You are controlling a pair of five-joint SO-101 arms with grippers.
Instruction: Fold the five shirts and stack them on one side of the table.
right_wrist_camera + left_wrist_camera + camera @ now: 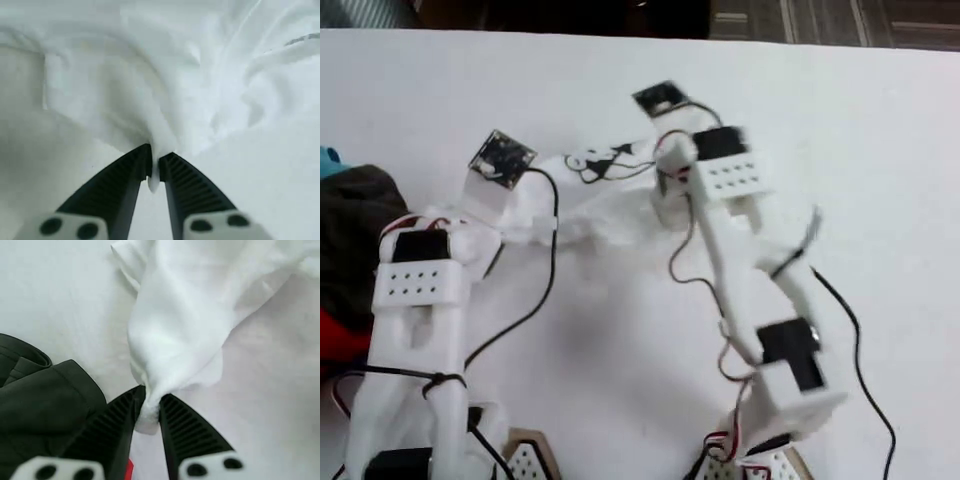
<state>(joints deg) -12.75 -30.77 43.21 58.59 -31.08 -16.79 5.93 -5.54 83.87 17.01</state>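
Note:
A white shirt [595, 210] with a black print lies bunched across the middle of the white table, stretched between both arms. My left gripper [148, 412] is shut on a pinched fold of the white shirt [185, 325]; in the high view it sits at the shirt's left end [515, 215]. My right gripper [154, 172] is shut on another fold of the same shirt [160, 90], at the shirt's right end [670, 195]. A dark shirt [40, 405] lies just beside the left gripper.
A heap of other shirts, dark [355, 225], red [340, 340] and blue [328, 160], sits at the table's left edge. Black cables [535, 300] trail from both arms over the table [880, 150]. Bare room lies to the right and at the back.

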